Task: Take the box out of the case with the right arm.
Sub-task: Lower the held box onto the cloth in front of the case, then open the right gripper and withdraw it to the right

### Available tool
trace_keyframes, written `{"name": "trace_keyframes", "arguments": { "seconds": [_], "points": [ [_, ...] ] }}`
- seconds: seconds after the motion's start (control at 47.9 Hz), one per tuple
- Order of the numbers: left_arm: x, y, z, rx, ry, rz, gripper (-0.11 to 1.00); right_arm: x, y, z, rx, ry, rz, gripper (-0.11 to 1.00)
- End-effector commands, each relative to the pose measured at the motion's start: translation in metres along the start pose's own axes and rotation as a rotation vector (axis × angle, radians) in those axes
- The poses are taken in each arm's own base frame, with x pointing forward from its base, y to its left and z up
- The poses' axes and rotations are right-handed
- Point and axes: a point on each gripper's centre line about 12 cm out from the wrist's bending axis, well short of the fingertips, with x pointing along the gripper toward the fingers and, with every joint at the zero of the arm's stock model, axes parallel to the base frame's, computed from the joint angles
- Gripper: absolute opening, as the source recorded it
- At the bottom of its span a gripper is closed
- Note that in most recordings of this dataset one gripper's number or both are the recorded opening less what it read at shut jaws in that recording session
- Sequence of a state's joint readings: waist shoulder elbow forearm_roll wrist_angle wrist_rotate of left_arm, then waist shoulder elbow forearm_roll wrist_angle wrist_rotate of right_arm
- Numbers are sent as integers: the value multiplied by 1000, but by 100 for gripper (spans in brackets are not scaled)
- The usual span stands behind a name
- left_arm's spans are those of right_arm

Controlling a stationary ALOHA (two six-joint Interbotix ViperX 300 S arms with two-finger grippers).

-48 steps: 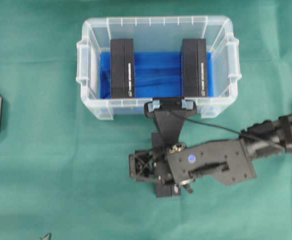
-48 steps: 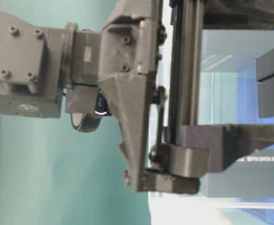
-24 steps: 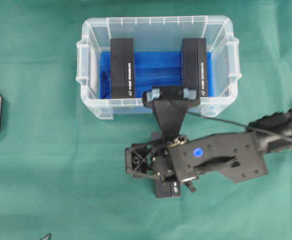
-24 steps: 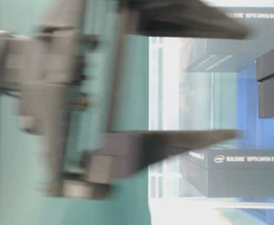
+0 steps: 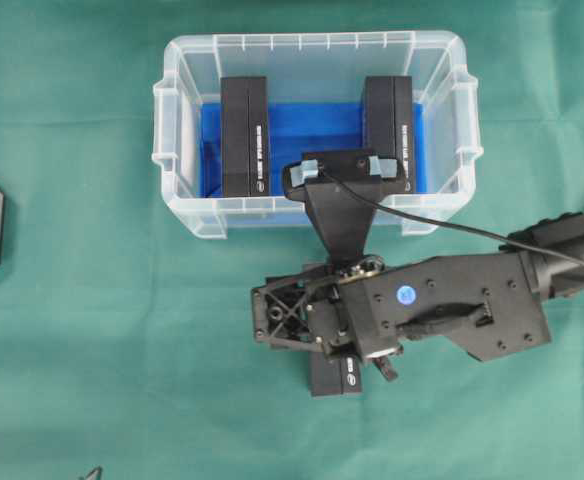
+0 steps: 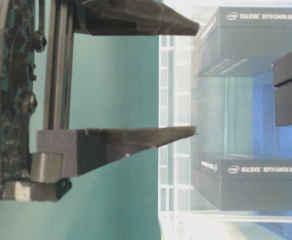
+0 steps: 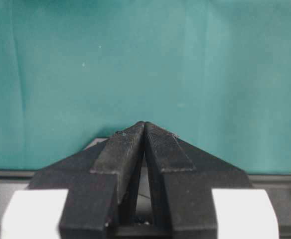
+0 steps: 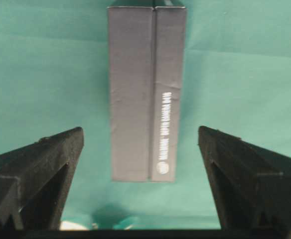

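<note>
Case (image 5: 317,215) sits on the green tabletop (image 5: 72,330), clear plastic w/ blue bottom. Inside: two black boxes standing on edge, left box (image 5: 245,137) & right box (image 5: 388,130), well apart, blue floor showing btwn them. The table-level view shows both through the clear wall (image 6: 168,125), white lettering readable on each.

A third box (image 8: 146,92) lies flat on the tabletop outside the case, on the near side of it, apart from the front wall. Overhead view: only its near end (image 5: 336,376) peeks out below the right arm (image 5: 452,310); the rest is hidden under the arm.

Right tool (image 8: 140,164): jaws wide apart, gripping nothing. In the wrist view the third box lies in line w/ the gap but beyond the tips, green cloth btwn box & each finger, no contact. Table-level view has the two fingers (image 6: 136,142) spread, tips level w/ the case's front wall. Right arm comes in from the right edge of the overhead view, its camera mount (image 5: 342,175) overlapping the case's front rim btwn the two inner boxes.

Left tool (image 7: 144,130): fingertips pressed together, nothing btwn them, over bare tabletop. It does not appear in the overhead view, so its spot relative to the case can't be told.
</note>
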State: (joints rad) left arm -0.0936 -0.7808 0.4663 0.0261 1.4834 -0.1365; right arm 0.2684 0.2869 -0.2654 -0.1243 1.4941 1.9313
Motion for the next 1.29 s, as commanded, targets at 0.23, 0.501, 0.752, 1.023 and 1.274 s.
{"name": "trace_keyframes", "arguments": {
  "seconds": [0.23, 0.501, 0.752, 1.023, 1.274],
  "points": [
    [-6, -1, 5, 3, -23, -1, 2, -35, -58, 7, 17, 36, 36, 89],
    [-6, -1, 4, 3, -22, -1, 2, -41, -129, 22, 24, 33, 16, 89],
    [-6, -1, 4, 4, -20, -1, 2, -44, -189, 36, 29, 44, 28, 89],
    [-6, -1, 4, 6, -20, -1, 2, -48, -202, 51, 23, 22, 65, 89],
    [-6, -1, 4, 4, -22, -1, 2, -46, -197, 91, -13, -16, 62, 89]
  ]
}}
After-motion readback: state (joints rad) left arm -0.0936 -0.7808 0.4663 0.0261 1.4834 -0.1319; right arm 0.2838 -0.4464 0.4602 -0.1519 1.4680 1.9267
